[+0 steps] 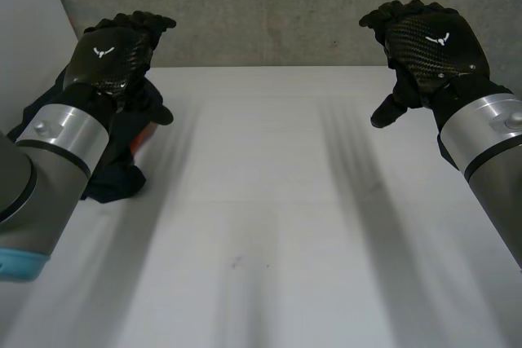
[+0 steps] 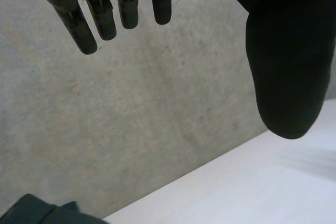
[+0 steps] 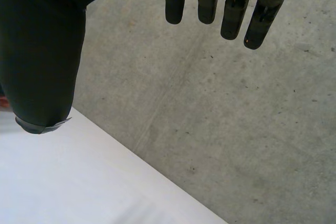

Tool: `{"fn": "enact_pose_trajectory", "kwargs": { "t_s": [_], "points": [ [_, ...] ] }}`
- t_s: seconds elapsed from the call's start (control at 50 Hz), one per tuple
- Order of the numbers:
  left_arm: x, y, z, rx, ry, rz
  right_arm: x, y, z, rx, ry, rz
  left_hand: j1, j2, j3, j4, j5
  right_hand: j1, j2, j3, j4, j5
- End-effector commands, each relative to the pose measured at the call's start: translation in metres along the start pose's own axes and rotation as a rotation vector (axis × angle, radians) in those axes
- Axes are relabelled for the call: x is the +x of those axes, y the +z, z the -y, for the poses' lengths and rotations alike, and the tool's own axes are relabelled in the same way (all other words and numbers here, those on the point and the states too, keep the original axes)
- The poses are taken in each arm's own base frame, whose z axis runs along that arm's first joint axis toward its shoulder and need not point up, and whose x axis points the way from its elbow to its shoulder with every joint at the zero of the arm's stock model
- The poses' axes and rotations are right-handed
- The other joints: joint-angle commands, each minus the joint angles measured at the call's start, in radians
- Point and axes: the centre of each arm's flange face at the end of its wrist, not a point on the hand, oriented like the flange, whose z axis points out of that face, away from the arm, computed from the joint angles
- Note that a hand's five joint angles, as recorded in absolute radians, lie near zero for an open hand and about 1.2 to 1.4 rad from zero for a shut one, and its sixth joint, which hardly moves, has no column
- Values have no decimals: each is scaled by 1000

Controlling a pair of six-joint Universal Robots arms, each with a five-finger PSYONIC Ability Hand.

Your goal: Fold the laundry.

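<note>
My left hand (image 1: 110, 55): open and holding nothing. In the left wrist view my fingers (image 2: 102, 14) hang straight and side by side, and my thumb (image 2: 286, 61) stands well apart from them, with a wide gap between.
My right hand (image 1: 428, 42): also open and holding nothing. In the right wrist view my fingers (image 3: 233, 17) point straight out in a row and my thumb (image 3: 42, 56) is spread far to the side. In the head view the thumb points down toward the table.
Where my hands are: both are raised above the far part of the white table (image 1: 269, 226). The left is over its left side and the right over its right side, well apart from each other, with their backs turned up to the head camera.
Laundry: a dark crumpled garment (image 1: 122, 177) lies in a heap at the table's left edge. In the head view it sits under and beside my left wrist and forearm.
Laundry detail: a small orange patch (image 1: 143, 138) shows in the folds. I cannot tell what kind of garment it is.
Laundry from my left wrist: a dark corner of it shows low down, away from my fingertips and not touching them.
Behind the table: a grey concrete wall (image 1: 269, 6) runs along the far edge, and the fingers of both hands point toward it.
Table middle: bare white surface between my two arms.
</note>
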Motion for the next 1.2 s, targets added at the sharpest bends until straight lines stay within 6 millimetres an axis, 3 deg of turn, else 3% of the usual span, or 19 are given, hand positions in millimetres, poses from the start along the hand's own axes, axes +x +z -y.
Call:
{"fn": "enact_pose_trajectory", "kwargs": {
  "t_s": [0.02, 0.2, 0.3, 0.42, 0.44, 0.48, 0.5, 0.54, 0.6, 0.62, 0.7, 0.78, 0.82, 1.0, 1.1, 1.14, 1.16, 1.18, 1.2],
  "points": [
    [-51, 37, -36, -92, 260, 123, 0, 0, -1, -3, 0, 4, -18, -25, -28, -23, -42, -10, -32, -29, -45, -53],
    [-130, 79, -103, -235, 395, 262, -2, 0, -7, -22, 3, 11, -18, -25, -28, -23, -42, -10, -32, -29, -45, -53],
    [-174, 97, -156, -315, 497, 314, -5, 1, -12, -36, 4, 20, -18, -25, -28, -23, -42, -10, -32, -29, -45, -53],
    [-203, 111, -199, -351, 630, 327, -5, 1, -12, -36, 4, 20, 35, 29, 26, 30, 11, -10, -32, -29, -45, -53],
    [-206, 114, -203, -352, 650, 330, -5, 1, -12, -36, 2, 20, 146, 140, 136, 141, 122, -10, -32, -29, -45, -53],
    [-207, 118, -206, -351, 685, 335, -5, 1, -12, -36, 4, 20, 980, 974, 970, 975, 956, -10, -32, -29, -45, -53],
    [-207, 119, -203, -345, 695, 337, -5, 1, -12, -36, 4, 20, 1201, 1195, 1192, 1197, 1177, -10, -32, -29, -45, -53],
    [-202, 121, -186, -317, 704, 346, -5, 1, -10, -30, 2, 19, 1204, 1197, 1194, 1199, 1180, -10, -32, -29, -45, -53],
    [-187, 122, -137, -213, 694, 373, -4, 2, -8, -24, 1, 16, 1204, 1197, 1194, 1199, 1180, -10, -32, -29, -45, -53],
    [-170, 122, -101, -108, 672, 383, -4, 2, -7, -20, 2, 15, 1204, 1197, 1194, 1199, 1180, -10, -32, -29, -45, -53],
    [-122, 110, -22, 160, 586, 363, -3, 4, -5, -12, 2, 14, 1204, 1197, 1194, 1199, 1180, -10, -32, -29, -45, -53],
    [-73, 84, 39, 341, 494, 290, 0, 6, -4, -9, -7, 4, 1204, 1197, 1194, 1199, 1180, -10, -32, -29, -45, -53],
    [-54, 74, 51, 369, 467, 249, 2, 6, -4, -10, -23, 0, 1204, 1197, 1194, 1199, 1180, -10, -32, -29, -45, -53],
    [80, 11, 26, 248, 366, -157, 6, 8, 8, 19, -89, -16, 1204, 1197, 1194, 1199, 1180, -10, -32, -29, -45, -53],
    [108, -11, -9, 120, 366, -333, 9, 10, 13, 29, -92, -26, 1152, 1145, 1142, 1147, 1128, -10, -32, -29, -45, -53],
    [112, -12, -28, 59, 368, -368, 10, 10, 14, 24, -93, -27, 754, 748, 744, 749, 730, -10, -32, -29, -45, -53],
    [116, -13, -46, 2, 372, -396, 11, 10, 13, 16, -93, -30, 243, 237, 234, 238, 219, -10, -32, -29, -45, -53],
    [117, -14, -51, -20, 373, -406, 12, 10, 13, 8, -93, -31, -18, -25, -28, -23, -42, -10, -32, -29, -45, -53],
    [118, -14, -57, -39, 377, -410, 13, 10, 12, 1, -95, -31, -18, -25, -28, -23, -42, -10, -32, -29, -45, -53]
  ]
}}
